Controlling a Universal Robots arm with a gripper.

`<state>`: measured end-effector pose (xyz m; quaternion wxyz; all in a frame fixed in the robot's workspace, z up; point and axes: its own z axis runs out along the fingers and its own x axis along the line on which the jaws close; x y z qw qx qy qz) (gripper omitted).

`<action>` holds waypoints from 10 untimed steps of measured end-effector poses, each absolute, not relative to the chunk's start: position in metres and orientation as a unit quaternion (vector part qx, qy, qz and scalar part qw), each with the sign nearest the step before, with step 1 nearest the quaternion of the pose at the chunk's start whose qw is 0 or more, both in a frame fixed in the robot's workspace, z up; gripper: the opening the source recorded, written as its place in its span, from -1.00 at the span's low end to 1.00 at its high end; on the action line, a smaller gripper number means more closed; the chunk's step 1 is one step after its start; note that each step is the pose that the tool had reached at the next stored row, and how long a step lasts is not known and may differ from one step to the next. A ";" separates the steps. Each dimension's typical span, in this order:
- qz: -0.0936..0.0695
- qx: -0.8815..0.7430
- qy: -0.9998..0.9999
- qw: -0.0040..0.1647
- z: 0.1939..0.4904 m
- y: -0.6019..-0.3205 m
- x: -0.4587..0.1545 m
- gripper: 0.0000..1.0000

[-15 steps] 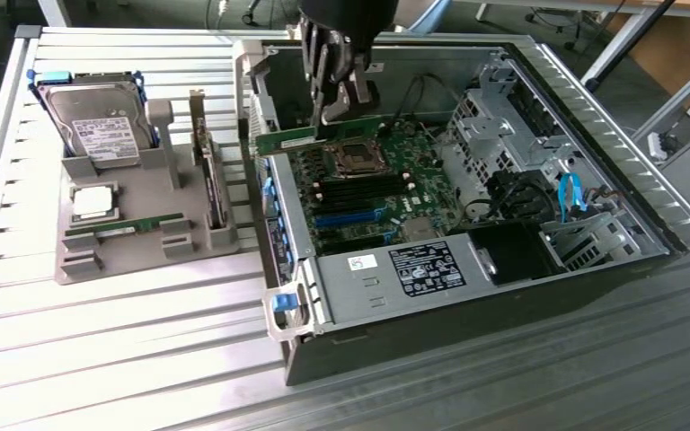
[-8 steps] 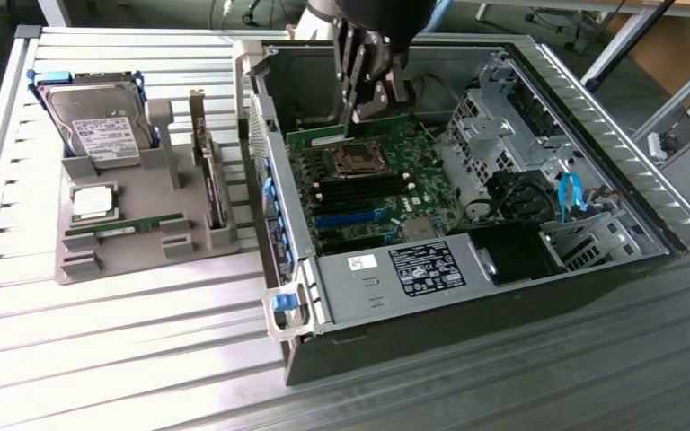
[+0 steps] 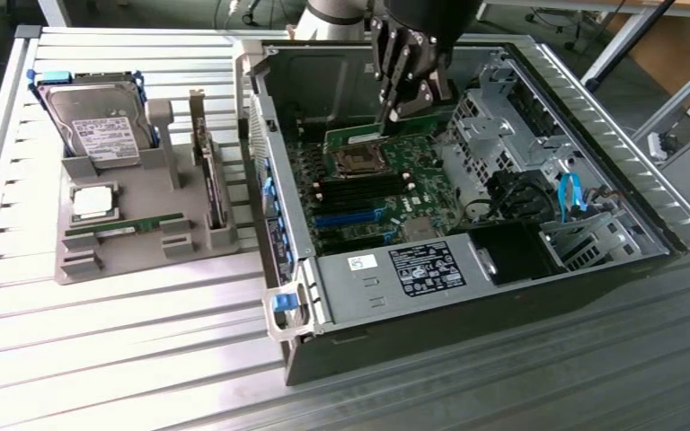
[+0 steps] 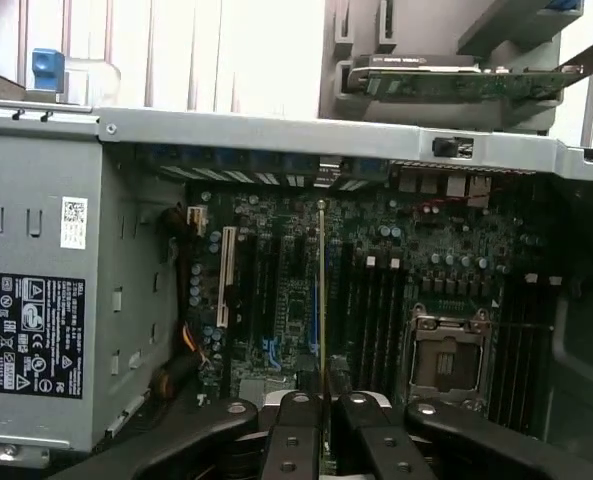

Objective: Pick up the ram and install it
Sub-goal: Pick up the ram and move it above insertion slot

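Tool tight around edge-on ram

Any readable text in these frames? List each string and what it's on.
Nothing can be quoted; no print reads as words.
Black label on the power supply: fine print and marks, too small to read.
White sticker beside it on the same housing: a code square, too blurred to read.
Hard drive label: lines of print, too blurred to read.
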<state>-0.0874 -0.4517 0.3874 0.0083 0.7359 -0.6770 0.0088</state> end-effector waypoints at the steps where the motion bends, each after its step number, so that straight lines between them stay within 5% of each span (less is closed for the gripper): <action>1: 0.009 0.736 -0.677 0.009 0.387 -0.452 -0.082 -0.76; 10: 0.011 0.736 -0.677 0.010 0.387 -0.447 -0.033 -0.76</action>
